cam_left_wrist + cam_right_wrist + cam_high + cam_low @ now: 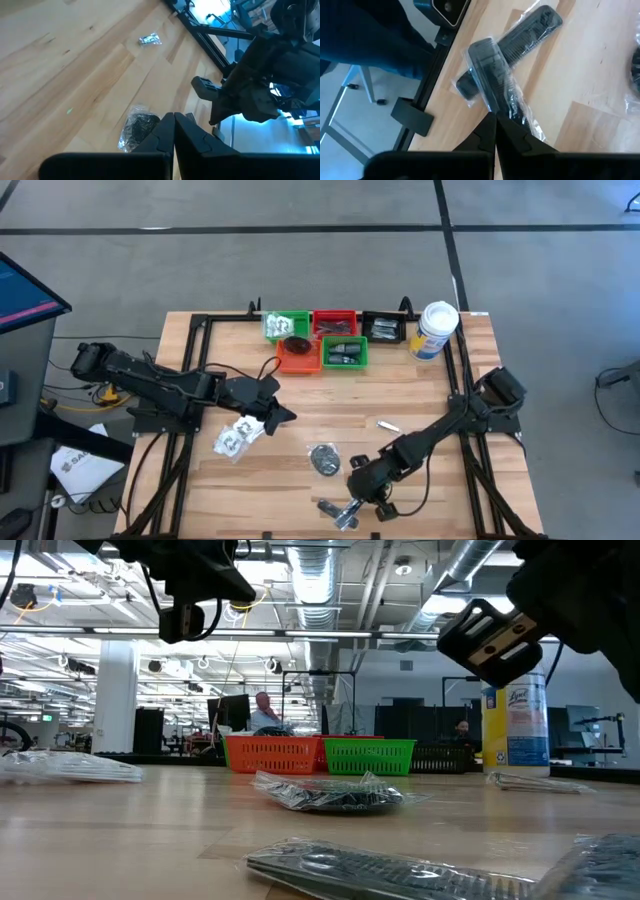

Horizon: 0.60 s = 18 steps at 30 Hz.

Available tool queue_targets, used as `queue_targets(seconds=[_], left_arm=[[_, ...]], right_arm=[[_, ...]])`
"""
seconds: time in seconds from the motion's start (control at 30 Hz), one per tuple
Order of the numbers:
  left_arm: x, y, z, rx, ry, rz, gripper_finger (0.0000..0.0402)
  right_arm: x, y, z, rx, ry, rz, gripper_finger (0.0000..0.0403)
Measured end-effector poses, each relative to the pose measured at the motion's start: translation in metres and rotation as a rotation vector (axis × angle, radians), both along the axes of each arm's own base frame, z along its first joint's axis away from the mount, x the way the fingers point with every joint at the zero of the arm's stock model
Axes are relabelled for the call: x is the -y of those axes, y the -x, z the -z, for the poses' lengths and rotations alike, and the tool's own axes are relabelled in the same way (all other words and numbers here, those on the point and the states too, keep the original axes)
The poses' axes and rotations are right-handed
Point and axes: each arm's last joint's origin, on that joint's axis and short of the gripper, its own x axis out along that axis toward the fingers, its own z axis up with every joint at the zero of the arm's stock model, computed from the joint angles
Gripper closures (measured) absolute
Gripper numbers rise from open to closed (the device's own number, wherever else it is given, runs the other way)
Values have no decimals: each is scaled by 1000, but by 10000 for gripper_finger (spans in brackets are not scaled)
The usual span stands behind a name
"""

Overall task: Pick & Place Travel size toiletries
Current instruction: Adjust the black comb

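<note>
Near the table's front edge: right gripper (495, 131) pressed together, pinching nothing, poised over two crossed black plastic combs in clear wrappers (506, 55) (likely next pick). Further left: left gripper (173, 135) likewise closed, empty, beside clear packets with white contents (238, 437).

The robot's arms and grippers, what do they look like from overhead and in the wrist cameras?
Both arms are matte black, built of blocky jointed segments with thin black cables looping alongside. The left gripper and the right gripper each end in two dark fingers; in the wrist views these fingers are flat black plastic with straight inner edges. No markings are readable.
</note>
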Motion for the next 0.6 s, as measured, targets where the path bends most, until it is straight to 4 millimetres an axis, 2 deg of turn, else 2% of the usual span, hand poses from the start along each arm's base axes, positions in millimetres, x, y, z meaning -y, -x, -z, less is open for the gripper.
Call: queue_targets(seconds=[0.13,0.37,0.6], left_arm=[[0,0,0,5,5,-1,401],[2,0,-1,11,6,3,401],[1,0,-1,16,-3,-4,401]], right_arm=[[2,0,1,-12,-10,4,403],[6,4,15,-52,-93,68,403],[7,3,23,-74,-93,45,403]])
